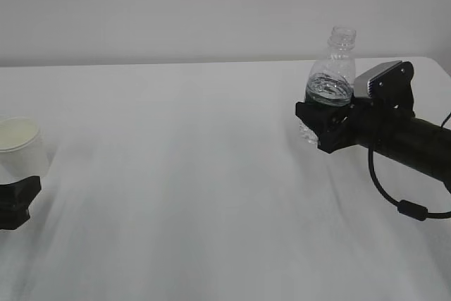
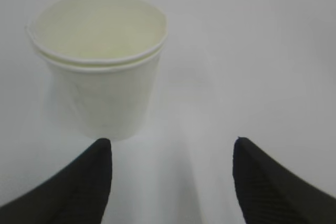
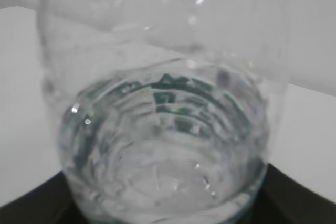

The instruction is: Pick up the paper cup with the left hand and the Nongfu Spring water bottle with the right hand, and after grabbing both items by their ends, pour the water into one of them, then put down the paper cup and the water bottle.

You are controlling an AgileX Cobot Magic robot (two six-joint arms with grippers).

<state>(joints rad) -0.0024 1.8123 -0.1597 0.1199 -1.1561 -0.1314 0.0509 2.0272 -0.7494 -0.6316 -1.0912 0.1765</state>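
On the white table, far right: the Nongfu Spring water bottle (image 1: 331, 79) stands upright, capless neck at the top, its lower body hidden inside the right hand (image 1: 325, 126)
Right claw: clamped around the bottle's lower body; the black jaws wrap the ribbed part from the arm's side, so only the shoulder and neck rise above them in the exterior view
Right claw, wrist view: the Nongfu Spring water bottle (image 3: 168, 145) fills almost the whole picture, pressed close to the camera, with black jaw edges at both bottom corners
Water: the water (image 3: 163, 177) sits in the bottle's body, its surface just above the gripper line in the exterior view; dark green label marks show through it
Right arm: reaches in from the right edge, grey plate on the wrist, black cable looping below
Far left of the table: the paper cup (image 1: 21, 146) stands upright, cream inside showing, no liquid visible in it
Left claw: the left hand (image 2: 173, 153) has its fingers spread wide apart and grips nothing; the paper cup (image 2: 100, 66) stands just beyond the left fingertip, off to the left of the gap and not between the fingers
Contact, left side: I cannot tell whether the left fingertip touches the cup's base
Table (image 1: 197, 195): plain white cloth
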